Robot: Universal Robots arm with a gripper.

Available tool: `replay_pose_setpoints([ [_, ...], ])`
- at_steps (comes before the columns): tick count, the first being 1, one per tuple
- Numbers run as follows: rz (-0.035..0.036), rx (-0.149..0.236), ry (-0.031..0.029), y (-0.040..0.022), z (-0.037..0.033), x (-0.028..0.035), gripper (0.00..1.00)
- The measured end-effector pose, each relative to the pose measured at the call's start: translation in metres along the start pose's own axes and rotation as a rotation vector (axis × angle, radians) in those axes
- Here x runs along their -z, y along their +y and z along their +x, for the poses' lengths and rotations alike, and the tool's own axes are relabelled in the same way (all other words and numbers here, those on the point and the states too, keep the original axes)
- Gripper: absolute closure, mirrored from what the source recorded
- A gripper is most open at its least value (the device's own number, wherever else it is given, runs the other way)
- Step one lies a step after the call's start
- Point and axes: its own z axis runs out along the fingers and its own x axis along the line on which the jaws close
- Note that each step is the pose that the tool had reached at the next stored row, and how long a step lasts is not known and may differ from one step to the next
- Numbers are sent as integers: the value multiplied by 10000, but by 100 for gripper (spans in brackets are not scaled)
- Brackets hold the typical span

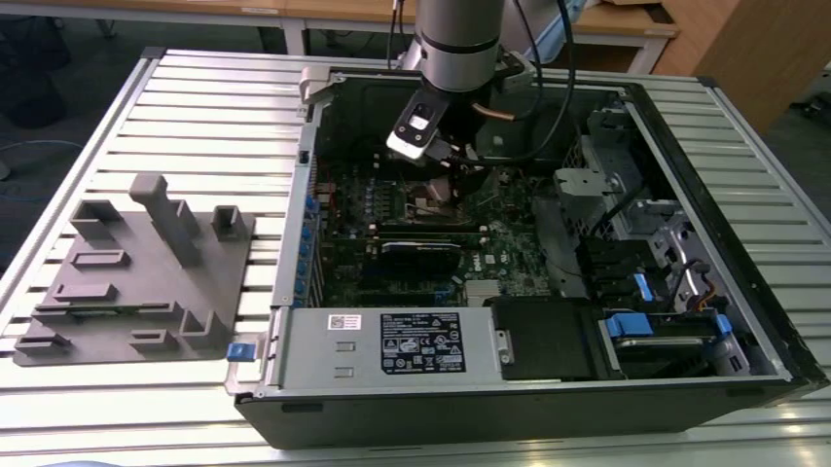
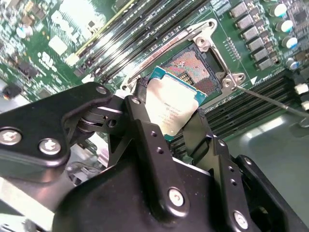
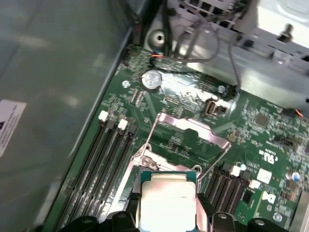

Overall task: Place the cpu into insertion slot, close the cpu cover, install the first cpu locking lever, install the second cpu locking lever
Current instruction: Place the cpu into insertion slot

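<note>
In both wrist views my gripper [image 2: 168, 110] is shut on the cpu [image 2: 175, 99], a flat square chip with a silvery top, gripped by two opposite edges. The chip hangs tilted just above the insertion slot [image 2: 194, 70], whose brownish-gold contact field lies bare beyond the chip's far edge. The cpu [image 3: 168, 203] sits between the black fingers [image 3: 218, 221]. Behind it the cpu cover [image 3: 193, 126] stands swung up and open. Two thin locking levers [image 3: 151, 129] [image 3: 215, 162] rise beside it. In the exterior view the gripper [image 1: 449, 167] is low inside the open computer case, over the motherboard [image 1: 500, 258].
Rows of black memory slots [image 2: 140, 34] flank the socket on both sides. A black card [image 1: 418, 255] and the power supply [image 1: 389, 341] lie nearer the case's front. Drive cages [image 1: 624, 195] fill the exterior view's right. A grey parts fixture [image 1: 143, 282] sits on the table at that view's left.
</note>
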Motion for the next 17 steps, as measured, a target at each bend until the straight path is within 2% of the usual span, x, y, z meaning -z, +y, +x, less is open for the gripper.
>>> replay_pose_setpoints([
  [17, 83, -3076, -270, -1, 0, -10, 46],
])
